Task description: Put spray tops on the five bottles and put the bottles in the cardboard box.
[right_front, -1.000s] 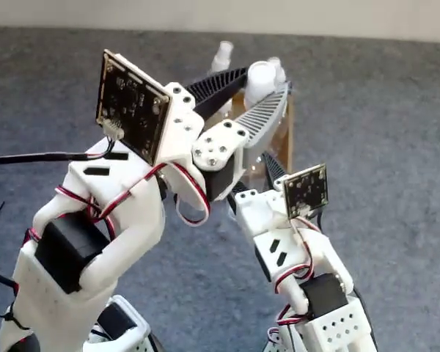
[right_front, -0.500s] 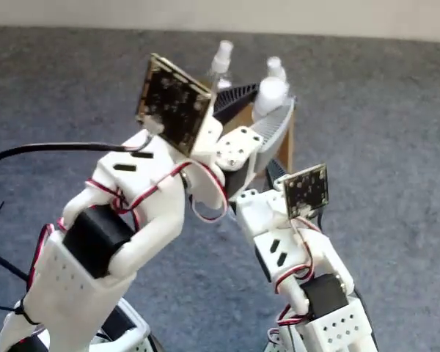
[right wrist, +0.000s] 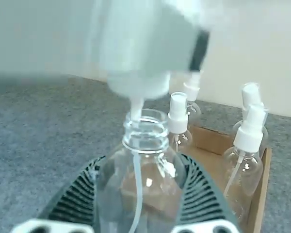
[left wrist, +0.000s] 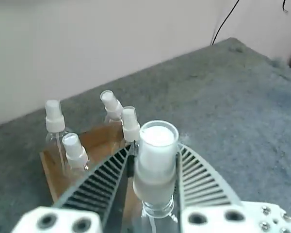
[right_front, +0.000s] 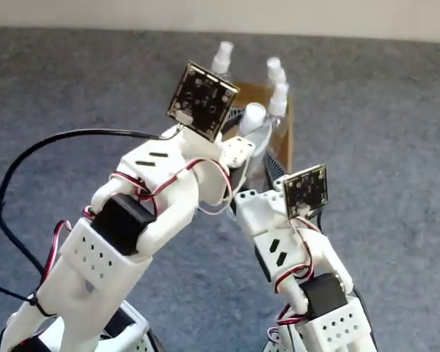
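Just above centre in the high view, the left fingers (left wrist: 199,174) clamp a white spray top (left wrist: 157,145). Its thin tube (right wrist: 136,184) hangs into the open neck of a clear bottle (right wrist: 145,141), which the right fingers (right wrist: 201,194) grip by its body. Behind them, upper middle, the cardboard box (left wrist: 51,170) on the grey surface (right_front: 381,147) holds four capped bottles (left wrist: 72,150), all upright.

1. A table (right_front: 396,110) covered in fuzzy grey carpet-like fabric, spreading out on all sides
2. A plain pale wall (right_front: 205,13) rises along its far edge
3. A thin black cable (left wrist: 226,22) hangs down that wall to the table
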